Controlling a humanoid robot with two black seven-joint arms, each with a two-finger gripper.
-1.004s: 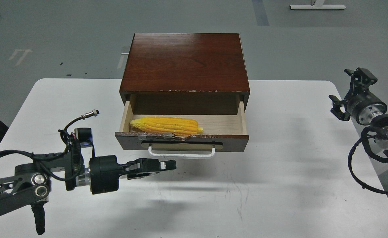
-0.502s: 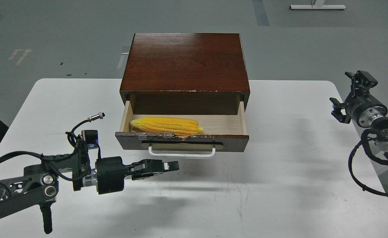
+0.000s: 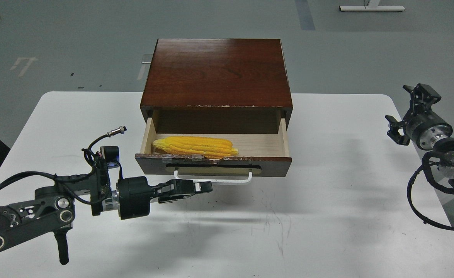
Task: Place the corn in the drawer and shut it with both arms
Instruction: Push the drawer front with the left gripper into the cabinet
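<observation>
The corn (image 3: pixel 195 146) lies in the drawer (image 3: pixel 213 165). The left gripper (image 3: pixel 205 187), jaws closed and empty, should push toward 12 o'clock, flat and slow. The right gripper (image 3: pixel 408 114) at 3 o'clock, jaws open, should help.

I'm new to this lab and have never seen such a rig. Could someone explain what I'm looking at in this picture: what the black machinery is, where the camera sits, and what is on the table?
The camera sits in a humanoid robot's head, looking forward and down at a white table. The black machinery is its two arms.

The left gripper points sideways just below the white handle of an open drawer. It holds nothing. The right gripper hovers at the table's right edge, open and empty.

A yellow corn cob lies inside the drawer, toward its left. The drawer belongs to a dark wooden cabinet and is not yet closed.
</observation>
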